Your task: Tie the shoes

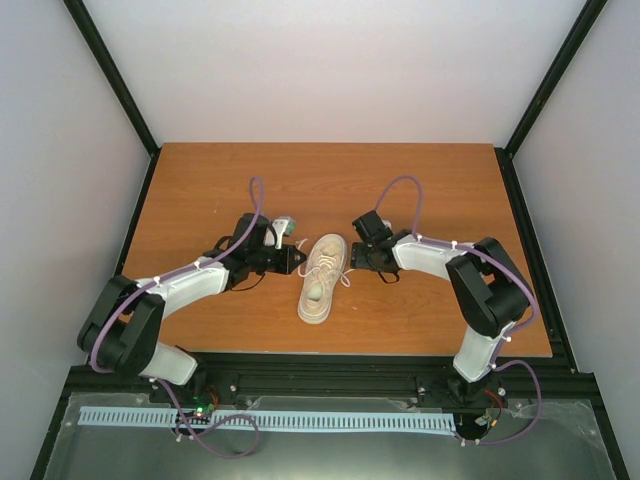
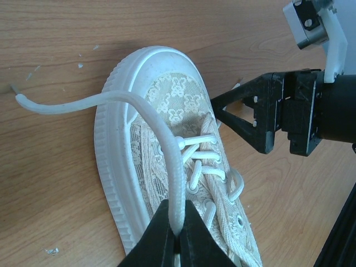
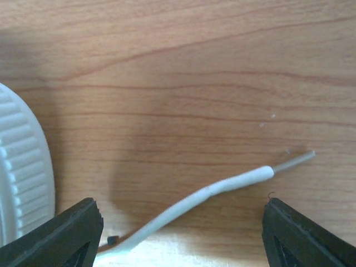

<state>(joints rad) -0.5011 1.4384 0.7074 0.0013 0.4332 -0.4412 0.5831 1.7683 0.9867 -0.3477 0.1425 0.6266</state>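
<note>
One shoe on site: cream low-top sneaker with lace-pattern upper and ribbed white sole (image 1: 322,278), sole-down at the centre of the orange-brown wooden worktop (image 1: 420,190), toe toward the top of the overhead frame, heel toward the bottom.
Left fingers (image 2: 156,242): pinched together on a pale flat lace end (image 2: 83,102), which arches up across the front of the sneaker and out toward the left edge of the left wrist frame.
Right fingers (image 3: 61,233): standing wide, one on each side of the second lace end (image 3: 222,186), which lies on the worktop at lower centre of the right wrist frame; no contact seen.
Lacing: threaded through the eyelets; no crossing, knot or bow visible.
Done: one lace end secured.
Outstanding: grip on the second lace end, crossing, first knot, loops, bow, tightening.
Progress: judged early.
Risk: the second lace end lies flat on wood; the fingers may close without catching it.
</note>
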